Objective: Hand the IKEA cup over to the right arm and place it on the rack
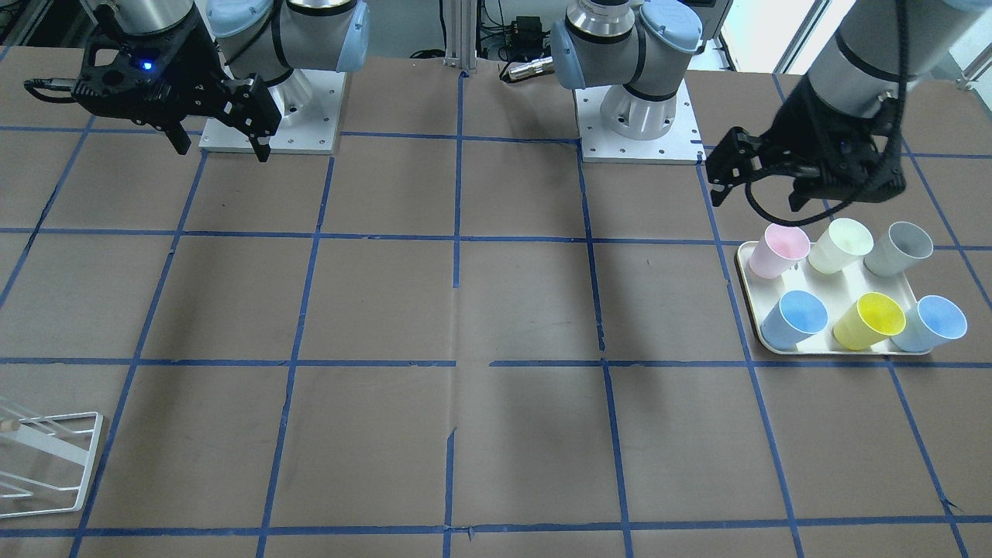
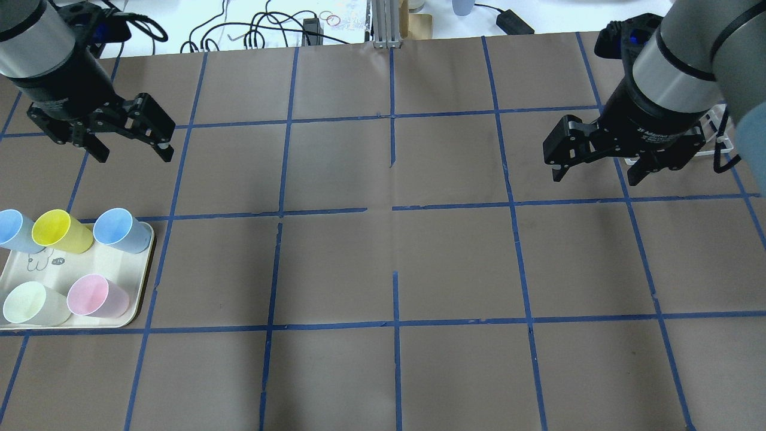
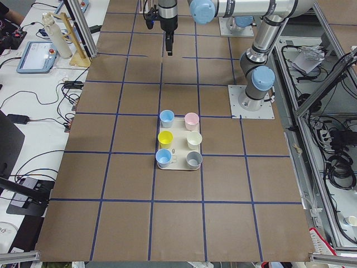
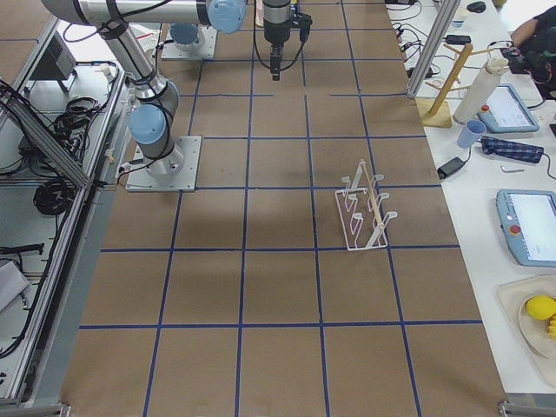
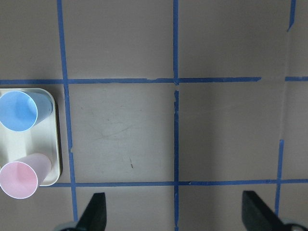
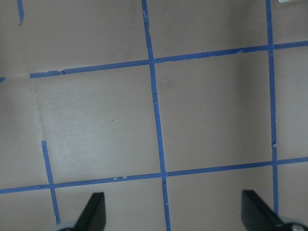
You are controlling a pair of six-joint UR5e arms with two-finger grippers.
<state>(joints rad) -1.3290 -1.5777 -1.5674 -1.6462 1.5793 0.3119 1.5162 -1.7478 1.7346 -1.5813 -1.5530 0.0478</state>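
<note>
The IKEA cup (image 1: 794, 318) is light blue and stands on the cream tray (image 1: 745, 287) at its corner nearest the table's middle. It also shows in the overhead view (image 2: 122, 230), the left wrist view (image 5: 19, 110) and the exterior left view (image 3: 166, 117). My left gripper (image 2: 134, 157) hangs open and empty above the table, beyond the tray; it also shows from the front (image 1: 758, 201). My right gripper (image 2: 595, 178) is open and empty over bare table, also seen from the front (image 1: 223, 151). The white wire rack (image 4: 365, 213) stands on my right side (image 1: 46, 465).
The tray also holds a pink cup (image 1: 775, 249), a cream cup (image 1: 841, 244), a grey cup (image 1: 899, 248), a yellow cup (image 1: 869, 319) and a paler blue cup (image 1: 930, 324). Blue tape lines grid the brown table. The rack is mostly hidden behind my right arm overhead.
</note>
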